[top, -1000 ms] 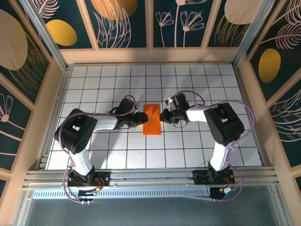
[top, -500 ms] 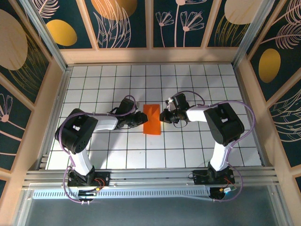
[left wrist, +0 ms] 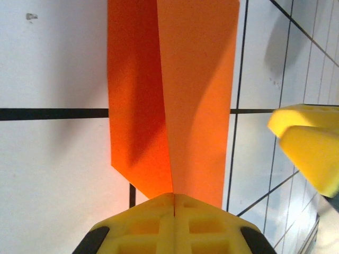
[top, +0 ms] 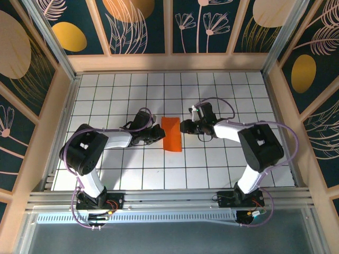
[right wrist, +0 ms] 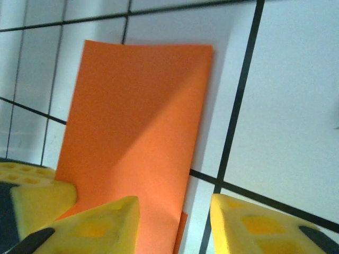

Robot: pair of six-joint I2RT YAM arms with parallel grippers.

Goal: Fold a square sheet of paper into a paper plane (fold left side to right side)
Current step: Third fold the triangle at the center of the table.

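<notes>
Two layers of the square sheet of paper (top: 171, 134) lie as a narrow strip on the tabletop (top: 212, 159). The left pincer (top: 157, 133) stays clamped on its left edge. Slightly farther, the right pincer (top: 184, 127), its arm swung outward since a second ago, gapes empty, so the fold seems laid.

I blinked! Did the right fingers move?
Yes, slightly: the right fingers slid toward the back wall beside the orange paper, judged by the table grid.

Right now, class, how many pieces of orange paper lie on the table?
1. The folded orange paper lies at the middle of the table; a second sheet could hide beneath it.
</notes>
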